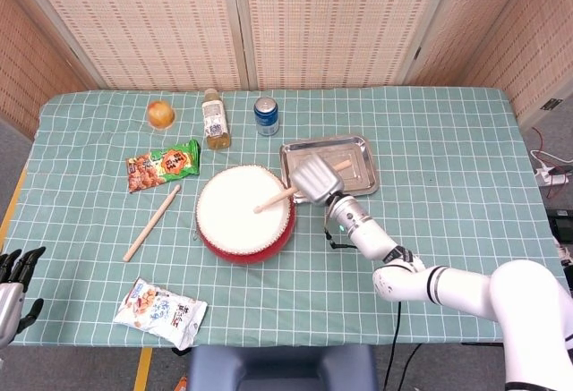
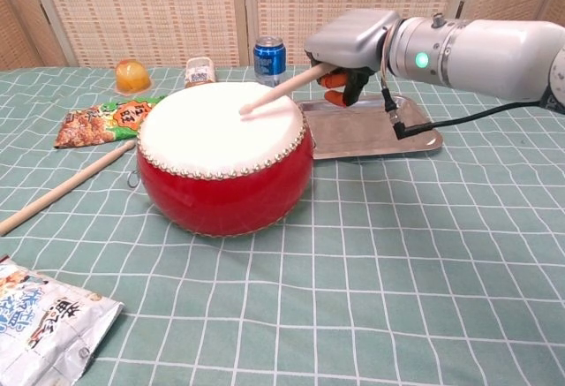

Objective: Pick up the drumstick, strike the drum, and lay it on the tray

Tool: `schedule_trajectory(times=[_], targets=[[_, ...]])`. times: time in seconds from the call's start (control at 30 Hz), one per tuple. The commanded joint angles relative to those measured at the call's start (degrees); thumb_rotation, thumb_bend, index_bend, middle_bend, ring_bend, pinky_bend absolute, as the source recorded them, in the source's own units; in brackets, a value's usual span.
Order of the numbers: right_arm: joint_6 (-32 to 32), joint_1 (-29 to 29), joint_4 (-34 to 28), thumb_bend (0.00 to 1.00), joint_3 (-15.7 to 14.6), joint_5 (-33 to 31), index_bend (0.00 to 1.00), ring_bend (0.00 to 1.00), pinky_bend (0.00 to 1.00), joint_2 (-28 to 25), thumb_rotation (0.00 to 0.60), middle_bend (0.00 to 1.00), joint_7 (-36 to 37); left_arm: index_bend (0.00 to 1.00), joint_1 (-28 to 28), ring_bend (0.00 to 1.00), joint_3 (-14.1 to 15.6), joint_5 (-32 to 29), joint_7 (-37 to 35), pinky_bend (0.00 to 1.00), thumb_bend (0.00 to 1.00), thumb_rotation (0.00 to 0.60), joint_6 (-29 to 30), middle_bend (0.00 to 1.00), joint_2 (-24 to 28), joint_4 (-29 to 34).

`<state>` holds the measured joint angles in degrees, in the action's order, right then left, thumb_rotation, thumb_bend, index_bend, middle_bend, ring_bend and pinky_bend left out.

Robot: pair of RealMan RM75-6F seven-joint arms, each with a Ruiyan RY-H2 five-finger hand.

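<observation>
The pale wooden drumstick [image 2: 275, 91] slants down from the right hand [image 2: 346, 43], its rounded tip on or just above the white skin of the round red drum [image 2: 222, 156], right of the drumhead's middle; in the head view the stick [image 1: 277, 198] crosses the drum's right rim. The right hand's orange-tipped fingers [image 2: 334, 79] are curled around the stick's upper end under the grey hand shell, over the near-left corner of the shiny rectangular metal tray [image 2: 388, 139], which sits just right of the drum. A second plain wooden stick [image 1: 151, 223] lies on the green checked tablecloth [image 1: 430, 140] left of the drum. The left hand [image 1: 12, 280] shows at the table's near-left corner, dark fingers spread and holding nothing. Behind the drum stand a blue drink can [image 1: 266, 115] and a yellow-filled bottle [image 1: 214, 119].
</observation>
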<state>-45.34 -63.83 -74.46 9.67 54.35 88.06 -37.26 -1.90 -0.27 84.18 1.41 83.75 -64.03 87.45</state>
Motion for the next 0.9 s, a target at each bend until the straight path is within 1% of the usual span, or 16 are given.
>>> schedule_trajectory(times=[0.03,0.1,0.2,0.33,0.43,0.5,0.53,0.63,0.73,0.8,0.9], targets=[[-0.9,1.8,-2.1,0.51,3.6,1.3,1.00,1.00,1.00,-1.2,0.600,1.00,9.5,0.07,-0.1,0.02,0.0,0.1,0.0,0.04,0.31,0.600,0.0,0.10,0.0,0.0],[-0.3,1.7,-1.3,0.51,3.1,1.9,1.00,1.00,1.00,-1.1,0.600,1.00,9.8,0.07,-0.1,0.02,-0.1,0.0,0.0,0.04,0.31,0.600,0.0,0.10,0.0,0.1],[1.0,1.3,0.6,0.51,1.4,2.2,1.00,1.00,1.00,-0.2,0.600,1.00,8.1,0.07,0.0,0.02,0.0,0.0,0.2,0.04,0.31,0.600,-0.1,0.10,0.1,0.2],[3.0,0.2,3.7,0.51,-1.5,1.6,1.00,1.00,1.00,1.3,0.600,1.00,3.0,0.07,0.0,0.02,0.0,-0.1,0.3,0.04,0.31,0.600,-0.1,0.10,0.1,0.3],[2.7,-0.2,4.7,0.52,-2.4,0.5,1.00,1.00,1.00,1.9,0.600,1.00,-0.2,0.07,0.0,0.02,0.0,-0.2,0.4,0.04,0.31,0.600,-0.2,0.10,0.2,0.4],[1.9,-0.1,4.3,0.52,-1.9,0.1,1.00,1.00,1.00,1.9,0.600,1.00,-0.1,0.07,0.0,0.02,0.0,-0.1,0.4,0.04,0.31,0.600,-0.2,0.10,0.2,0.5],[0.9,0.1,3.7,0.52,-1.0,0.4,1.00,1.00,1.00,1.7,0.600,1.00,1.1,0.07,0.0,0.02,0.0,-0.1,0.4,0.04,0.31,0.600,-0.1,0.10,0.3,0.5],[-2.7,1.4,1.8,0.52,1.7,4.1,1.00,1.00,1.00,1.0,0.600,1.00,7.7,0.07,0.0,0.02,0.0,-0.1,0.4,0.04,0.31,0.600,-0.1,0.10,0.4,0.6],[-3.9,2.2,0.7,0.53,3.2,6.5,1.00,1.00,1.00,0.0,0.600,1.00,12.7,0.07,0.0,0.02,0.0,-0.2,0.3,0.04,0.31,0.600,0.0,0.10,0.4,0.7],[-3.6,2.4,0.8,0.53,3.1,7.0,1.00,1.00,1.00,-0.3,0.600,1.00,13.4,0.07,0.1,0.02,0.0,-0.1,0.3,0.04,0.31,0.600,0.0,0.10,0.4,0.6],[-1.5,2.1,2.1,0.53,1.8,6.7,1.00,1.00,1.00,0.0,0.600,1.00,11.7,0.07,0.0,0.02,0.0,0.0,0.3,0.04,0.31,0.600,0.0,0.10,0.3,0.6]])
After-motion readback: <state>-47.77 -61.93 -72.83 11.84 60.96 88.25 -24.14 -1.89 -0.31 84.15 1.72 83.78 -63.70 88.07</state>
